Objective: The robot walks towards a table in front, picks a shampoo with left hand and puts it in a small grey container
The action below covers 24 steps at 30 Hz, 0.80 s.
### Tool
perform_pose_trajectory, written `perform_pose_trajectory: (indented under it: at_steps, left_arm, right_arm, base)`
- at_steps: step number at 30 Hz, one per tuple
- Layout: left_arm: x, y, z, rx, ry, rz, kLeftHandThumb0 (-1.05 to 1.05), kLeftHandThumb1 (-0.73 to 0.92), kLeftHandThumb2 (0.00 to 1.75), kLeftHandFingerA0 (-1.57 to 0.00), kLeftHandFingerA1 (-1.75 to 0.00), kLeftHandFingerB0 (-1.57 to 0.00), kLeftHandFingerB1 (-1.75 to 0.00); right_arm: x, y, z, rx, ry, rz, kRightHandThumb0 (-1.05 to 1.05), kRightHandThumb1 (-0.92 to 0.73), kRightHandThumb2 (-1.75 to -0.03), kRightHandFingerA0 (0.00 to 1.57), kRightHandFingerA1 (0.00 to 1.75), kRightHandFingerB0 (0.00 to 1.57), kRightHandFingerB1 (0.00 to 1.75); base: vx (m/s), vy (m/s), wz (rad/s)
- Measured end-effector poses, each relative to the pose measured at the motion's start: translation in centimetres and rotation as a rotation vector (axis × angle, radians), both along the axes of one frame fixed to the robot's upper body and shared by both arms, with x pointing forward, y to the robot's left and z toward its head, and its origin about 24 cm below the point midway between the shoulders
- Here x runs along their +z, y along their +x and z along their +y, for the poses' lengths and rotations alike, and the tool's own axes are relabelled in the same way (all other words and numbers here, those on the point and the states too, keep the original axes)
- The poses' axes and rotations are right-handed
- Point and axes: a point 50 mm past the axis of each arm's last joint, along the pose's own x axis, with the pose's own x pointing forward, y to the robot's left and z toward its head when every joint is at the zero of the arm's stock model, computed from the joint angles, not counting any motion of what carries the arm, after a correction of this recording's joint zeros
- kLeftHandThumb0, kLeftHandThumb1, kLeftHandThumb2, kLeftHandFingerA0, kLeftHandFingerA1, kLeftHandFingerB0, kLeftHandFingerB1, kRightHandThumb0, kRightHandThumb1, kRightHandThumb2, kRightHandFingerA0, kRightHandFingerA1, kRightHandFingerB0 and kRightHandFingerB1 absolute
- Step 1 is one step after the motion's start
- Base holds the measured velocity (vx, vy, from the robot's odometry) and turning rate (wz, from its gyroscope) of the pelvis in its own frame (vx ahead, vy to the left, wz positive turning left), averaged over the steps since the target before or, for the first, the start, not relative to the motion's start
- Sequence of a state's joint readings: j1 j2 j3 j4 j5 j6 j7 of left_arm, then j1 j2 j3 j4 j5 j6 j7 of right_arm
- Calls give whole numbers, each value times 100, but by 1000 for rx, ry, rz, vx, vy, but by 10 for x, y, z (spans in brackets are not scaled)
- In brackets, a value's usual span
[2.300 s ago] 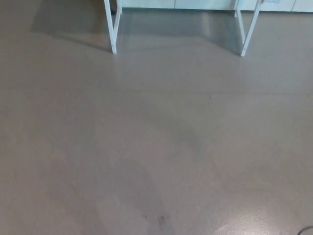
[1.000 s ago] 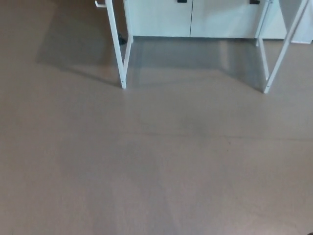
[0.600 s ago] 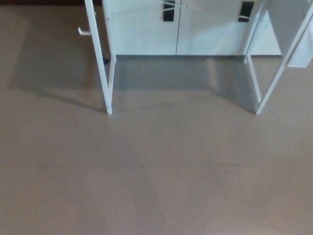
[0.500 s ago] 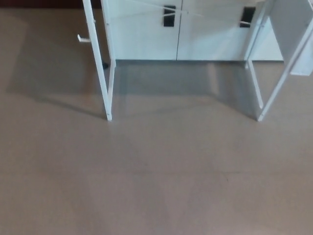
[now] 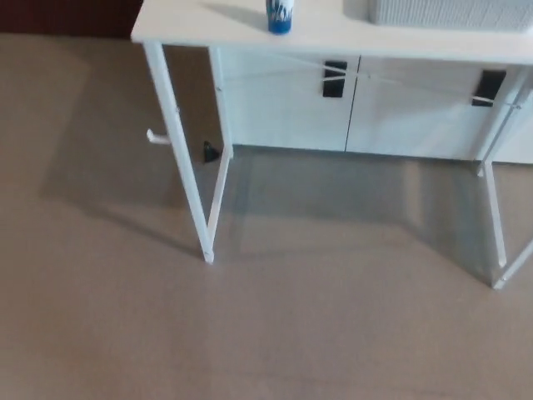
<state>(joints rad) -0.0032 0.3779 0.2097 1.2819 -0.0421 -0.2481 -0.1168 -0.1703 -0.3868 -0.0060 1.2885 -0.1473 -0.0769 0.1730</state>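
Head view, single frame.

Count: one counter (image 5: 191,21), white, seen from the front and above. One shampoo bottle (image 5: 280,17). One grey container (image 5: 450,12). One white cabinet (image 5: 283,108) behind the counter, with two black handles (image 5: 335,78).

Counter legs: two thin white legs (image 5: 179,150) at the left end. At least two more at the right end, partly cut by the picture edge.

Shampoo: stands upright on the counter top, long axis vertical. Only its lower part shows, a blue base with a blue-and-white pattern above; the rest is cut off by the top of the picture. It sits toward the left half of the counter, near the front edge.

Container: to the right of the bottle, on the same top, apart from it and not touching. Only its lower wall shows, pale grey and finely ribbed.

Edges and room: the counter's front edge runs across the top of the view, and its left front corner is well left of the bottle. Bare counter top lies between the bottle and that corner. Brown-grey floor (image 5: 250,333) fills the lower part of the view, up to the legs.

Hands: neither the left hand nor the right hand shows, so whether they are released, clenched or grasping cannot be told.
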Motion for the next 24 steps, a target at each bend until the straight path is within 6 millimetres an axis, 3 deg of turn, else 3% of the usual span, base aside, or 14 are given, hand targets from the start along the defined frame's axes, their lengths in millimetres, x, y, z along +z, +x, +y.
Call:
perform_pose_trajectory:
  at_steps: [4,5,13,14,18,19,20,21,22,23,24]
  left_arm:
    - [-1,-2,0,4,-3,5,-21,60,58,-55,-41,-42,-35]
    - [-1,-2,-1,3,-6,5,-25,58,58,-65,-42,-42,-35]
    - [0,-4,0,-37,37,2,-30,55,57,-66,-42,-40,-34]
    - [0,-7,0,-36,41,6,-40,45,72,-65,-54,-34,-43]
    - [-2,-18,0,-32,50,22,-41,47,70,-56,-49,-33,-41]
    - [-3,-21,0,-32,50,26,-32,55,57,-58,-39,-37,-33]
    - [-3,-22,-1,-34,48,27,-32,55,57,-58,-39,-37,-33]
    - [-4,-22,-2,-36,48,23,-40,47,69,-50,-47,-31,-40]
    - [-4,-21,-3,-42,47,16,-40,47,69,-50,-47,-31,-40]
    - [-4,-19,-4,-46,46,7,-33,55,57,-55,-39,-36,-33]
    - [-4,-20,-5,-46,44,6,-33,57,60,-57,-41,-36,-34]
  right_arm:
    - [-2,-6,0,7,-4,23,-25,-72,-61,61,43,47,38]
    - [-2,-5,-1,8,-6,21,-25,-71,-61,62,43,48,37]
    - [-5,-11,2,34,1,45,-27,-73,-61,62,42,49,37]
    - [-6,-12,3,37,1,50,-28,-73,-61,62,42,49,37]
    - [-7,-12,3,53,-3,60,-27,-72,-61,63,43,49,38]
    - [-7,-12,4,58,-5,64,-27,-71,-61,63,43,49,38]
    - [-6,-12,3,59,-8,64,-27,-71,-61,63,43,49,38]
    - [-7,-10,5,66,-3,60,-27,-72,-61,62,42,49,38]
    - [-6,-8,5,71,-6,55,-27,-72,-61,62,42,49,38]
    - [-5,-7,4,75,-10,52,-27,-73,-61,62,42,48,37]
    - [-4,-4,5,80,-11,45,-27,-73,-61,63,43,49,37]
  base:
    - [491,152,-30]
    - [517,268,30]
    - [441,194,-15]
    - [326,48,8]
    - [307,-34,17]
    - [438,-56,44]
    - [401,-93,-11]
    - [375,-106,85]
    - [361,-100,47]
    - [355,-103,15]
    - [338,-92,0]
